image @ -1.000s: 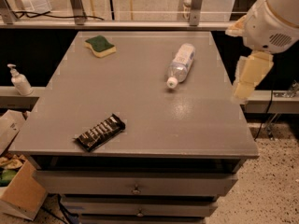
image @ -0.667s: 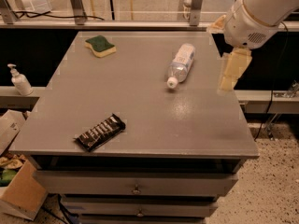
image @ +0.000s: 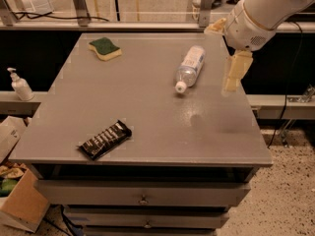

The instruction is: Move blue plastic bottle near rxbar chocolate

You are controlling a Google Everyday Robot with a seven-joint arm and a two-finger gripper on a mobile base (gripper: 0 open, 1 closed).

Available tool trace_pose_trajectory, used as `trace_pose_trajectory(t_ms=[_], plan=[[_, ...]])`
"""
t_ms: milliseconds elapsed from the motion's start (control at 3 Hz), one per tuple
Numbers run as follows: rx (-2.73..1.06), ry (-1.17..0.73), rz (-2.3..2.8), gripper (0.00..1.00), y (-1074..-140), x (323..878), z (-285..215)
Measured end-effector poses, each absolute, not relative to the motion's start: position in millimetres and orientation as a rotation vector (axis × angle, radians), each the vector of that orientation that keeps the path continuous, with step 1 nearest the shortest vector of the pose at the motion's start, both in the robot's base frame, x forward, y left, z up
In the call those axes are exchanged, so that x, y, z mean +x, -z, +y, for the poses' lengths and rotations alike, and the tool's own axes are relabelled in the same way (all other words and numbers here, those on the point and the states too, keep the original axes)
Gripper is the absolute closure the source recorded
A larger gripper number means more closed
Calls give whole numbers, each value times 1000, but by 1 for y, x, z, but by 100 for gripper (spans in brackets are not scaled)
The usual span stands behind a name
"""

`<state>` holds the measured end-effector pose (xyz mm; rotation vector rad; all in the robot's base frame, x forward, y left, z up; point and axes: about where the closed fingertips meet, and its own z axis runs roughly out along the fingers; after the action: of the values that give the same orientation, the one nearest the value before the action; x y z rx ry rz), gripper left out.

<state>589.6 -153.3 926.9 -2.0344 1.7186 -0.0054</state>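
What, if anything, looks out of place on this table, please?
Only the blue plastic bottle stands out: it lies on its side, apart from the rxbar chocolate near the front edge. The hand hovers beside the bottle.

plastic gripper [image: 230, 84] over right edge of matt table [image: 147, 100]; clear plastic bottle [image: 190, 68], glossy rxbar [image: 105, 139].

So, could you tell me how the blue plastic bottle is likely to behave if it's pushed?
Lying on its side, the blue plastic bottle would probably roll if nudged. Its clear body looks thin, so likely light and squashy. The tool hangs beside it, not touching.
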Motion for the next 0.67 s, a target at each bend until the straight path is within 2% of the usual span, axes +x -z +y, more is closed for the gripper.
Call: trace_pose_trajectory(t_ms=[667], plan=[[-2154,38,1542,0,-919,604,-141]])
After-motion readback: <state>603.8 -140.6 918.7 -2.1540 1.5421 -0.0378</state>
